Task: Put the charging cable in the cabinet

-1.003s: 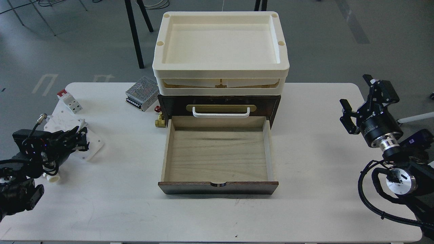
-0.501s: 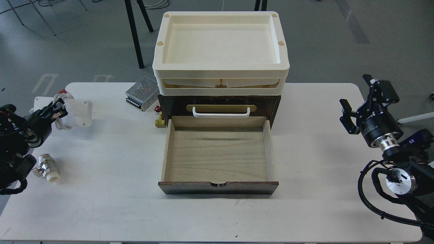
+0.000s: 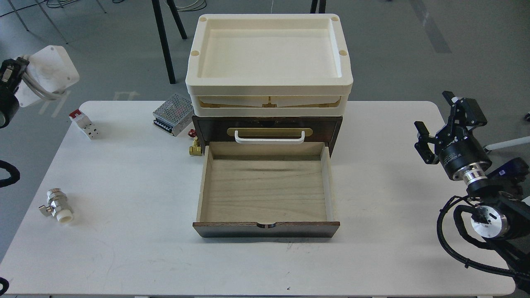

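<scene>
The charging cable [image 3: 51,70], a flat white brick with white cord around its middle, hangs in the air at the far left, beyond the table's back-left corner. My left gripper [image 3: 15,73] is shut on it at the view's left edge; most of that arm is out of view. The cabinet [image 3: 335,128] is a dark brown box at the table's back middle. Its pale wood lower drawer [image 3: 267,190] is pulled out toward me and is empty. A white handle [image 3: 269,139] sits on the brass plate above it. My right gripper [image 3: 439,120] is open and empty at the right side.
Cream trays [image 3: 269,89] are stacked on the cabinet. A perforated metal power-supply box [image 3: 174,114] and a small brass valve [image 3: 195,147] lie left of the cabinet. A red-and-white block [image 3: 85,123] lies at the back left, and a metal valve fitting [image 3: 56,205] at the front left.
My left gripper has lifted the charging cable off the table's left side and carried it up and toward the back left. The right arm has not moved.
</scene>
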Action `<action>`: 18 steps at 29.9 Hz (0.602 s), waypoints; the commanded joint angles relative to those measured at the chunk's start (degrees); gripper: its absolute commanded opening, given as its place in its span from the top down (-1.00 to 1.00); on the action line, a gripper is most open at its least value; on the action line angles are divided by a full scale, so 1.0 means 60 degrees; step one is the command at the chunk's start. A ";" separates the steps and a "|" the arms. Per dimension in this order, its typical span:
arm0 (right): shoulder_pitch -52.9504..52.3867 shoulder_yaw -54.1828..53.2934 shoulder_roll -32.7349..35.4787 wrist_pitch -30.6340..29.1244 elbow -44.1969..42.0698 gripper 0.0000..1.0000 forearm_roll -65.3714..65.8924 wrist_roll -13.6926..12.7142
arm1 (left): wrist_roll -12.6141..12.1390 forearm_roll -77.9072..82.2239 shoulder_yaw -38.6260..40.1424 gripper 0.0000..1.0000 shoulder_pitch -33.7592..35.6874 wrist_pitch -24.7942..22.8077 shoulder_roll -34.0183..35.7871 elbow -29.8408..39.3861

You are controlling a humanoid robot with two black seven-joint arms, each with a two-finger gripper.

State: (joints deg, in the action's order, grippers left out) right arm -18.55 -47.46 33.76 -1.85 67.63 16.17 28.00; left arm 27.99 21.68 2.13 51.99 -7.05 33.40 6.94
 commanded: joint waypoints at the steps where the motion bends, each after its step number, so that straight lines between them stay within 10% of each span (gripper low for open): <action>1: 0.0000 -0.0001 -0.0001 0.0000 0.0008 -0.99 0.0000 0.0000 | 0.0002 -0.0434 0.0156 0.97 0.0517 -0.0158 -0.0029 -0.0015; 10: 0.0000 -0.0001 -0.0001 0.0015 0.0008 -0.99 0.0000 0.0000 | 0.0002 -0.0566 0.1123 0.97 0.2216 -0.0260 -0.0132 0.0058; 18: 0.0000 -0.0001 -0.0001 0.0015 0.0008 -0.99 0.0000 0.0000 | 0.0002 -0.0581 0.1915 0.94 0.3447 -0.2164 -0.0425 0.0073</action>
State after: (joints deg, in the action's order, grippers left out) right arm -18.54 -47.46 33.74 -1.76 67.68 16.17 28.00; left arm 28.01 18.20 12.56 70.51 -16.78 31.66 7.38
